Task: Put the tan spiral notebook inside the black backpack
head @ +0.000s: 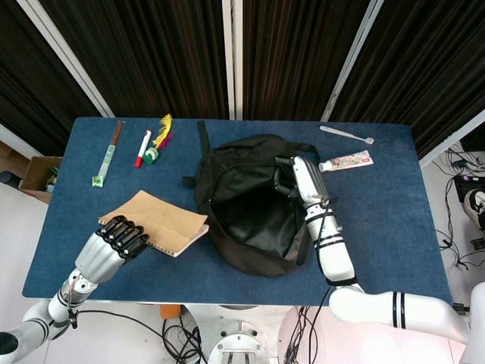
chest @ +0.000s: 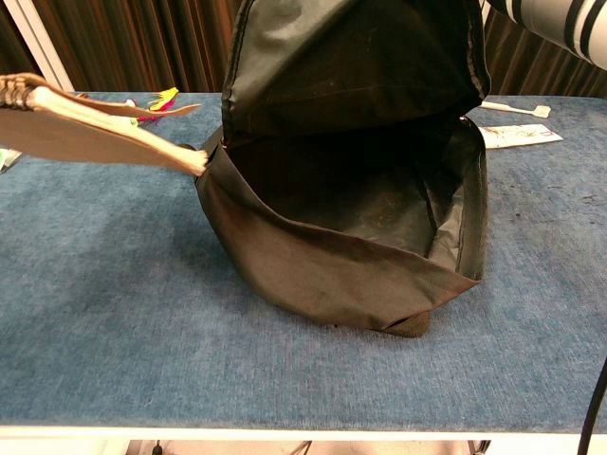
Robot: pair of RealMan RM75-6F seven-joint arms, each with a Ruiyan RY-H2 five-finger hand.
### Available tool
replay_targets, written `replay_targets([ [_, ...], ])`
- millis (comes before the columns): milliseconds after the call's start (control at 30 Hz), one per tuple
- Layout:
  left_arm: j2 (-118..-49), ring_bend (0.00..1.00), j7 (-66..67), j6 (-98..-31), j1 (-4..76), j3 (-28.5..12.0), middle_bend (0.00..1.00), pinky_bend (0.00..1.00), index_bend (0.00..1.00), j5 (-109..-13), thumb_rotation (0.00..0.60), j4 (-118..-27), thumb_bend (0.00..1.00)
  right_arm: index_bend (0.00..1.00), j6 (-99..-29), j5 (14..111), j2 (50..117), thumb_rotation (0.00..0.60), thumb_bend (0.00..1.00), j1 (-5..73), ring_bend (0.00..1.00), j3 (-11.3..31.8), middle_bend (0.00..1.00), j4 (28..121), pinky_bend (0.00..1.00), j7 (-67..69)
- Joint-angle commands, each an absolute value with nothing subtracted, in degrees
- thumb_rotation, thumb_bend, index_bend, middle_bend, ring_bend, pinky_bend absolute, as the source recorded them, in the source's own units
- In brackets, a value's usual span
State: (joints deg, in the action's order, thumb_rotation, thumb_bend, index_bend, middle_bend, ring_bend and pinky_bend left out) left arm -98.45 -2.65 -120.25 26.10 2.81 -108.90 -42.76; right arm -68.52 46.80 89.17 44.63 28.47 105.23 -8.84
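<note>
1. the tan spiral notebook (head: 158, 223) is held clear of the blue table (head: 394, 227), at about 8 o'clock from the table's centre in the head view; its free corner lies just beside the left rim of the black backpack (head: 254, 205).
2. the left hand (head: 115, 243) is seen with its fingers curled over the notebook's spiral edge, so the book is gripped there and carried flat, cover up.
3. the right hand (head: 297, 180) is closed on the backpack's upper flap at about 1 o'clock of the opening, and the mouth is held wide; in the chest view the flap stands raised above a dark interior (chest: 370, 190).
4. the notebook is judged light and fairly stiff along the wire binding, but limp at the free edge: in the chest view the pages (chest: 104, 128) fan and droop away from the binding.
5. the binding edge is judged the sound place for a hold, since the covers there are locked together; a hold at the loose edge would let pages splay and catch on the soft fabric rim.
6. the backpack is judged soft and collapsible, so its mouth is kept open only while the flap is held.
</note>
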Motion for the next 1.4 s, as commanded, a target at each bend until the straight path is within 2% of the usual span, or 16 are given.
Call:
replay_targets([
  [33,-97.7,0.55,-0.3,-119.9,28.4,3.1,0.69,0.53,0.69,-111.8,0.6,-46.7,0.44,0.76,-68.8,46.5,89.6,0.6,0.68,45.0,0.49,28.8,0.66,105.0,0.52,-8.6],
  [300,-100.9,0.55,2.8,-116.3,33.6,2.0,0.69,0.53,0.69,-116.4,0.6,-50.9,0.44,0.76,-69.1,45.4,90.8,0.6,0.68,46.0,0.49,30.3,0.66,104.7,0.52,-7.3],
  [633,-106.7,0.55,4.7,-112.8,40.3,-0.7,0.69,0.53,0.69,-119.9,0.6,-51.4,0.44,0.76,-69.6,44.7,91.6,0.6,0.68,47.0,0.49,30.7,0.65,104.5,0.52,-7.8],
  [867,-110.2,0.55,4.5,-110.4,43.1,-1.1,0.69,0.53,0.69,-120.7,0.6,-50.5,0.44,0.76,-69.5,44.5,91.6,0.6,0.68,47.2,0.49,31.0,0.65,104.4,0.52,-7.1],
  [1167,-118.5,0.55,1.5,-104.3,47.5,-4.4,0.69,0.53,0.69,-115.9,0.6,-41.2,0.44,0.76,-68.8,44.9,91.0,0.6,0.69,46.7,0.49,30.7,0.65,105.5,0.52,-5.5],
  [1400,-122.5,0.55,2.3,-98.6,49.1,-5.1,0.68,0.54,0.69,-111.8,0.6,-31.8,0.44,0.76,-68.5,45.3,90.7,0.6,0.69,46.5,0.49,30.5,0.65,106.8,0.52,-4.7],
])
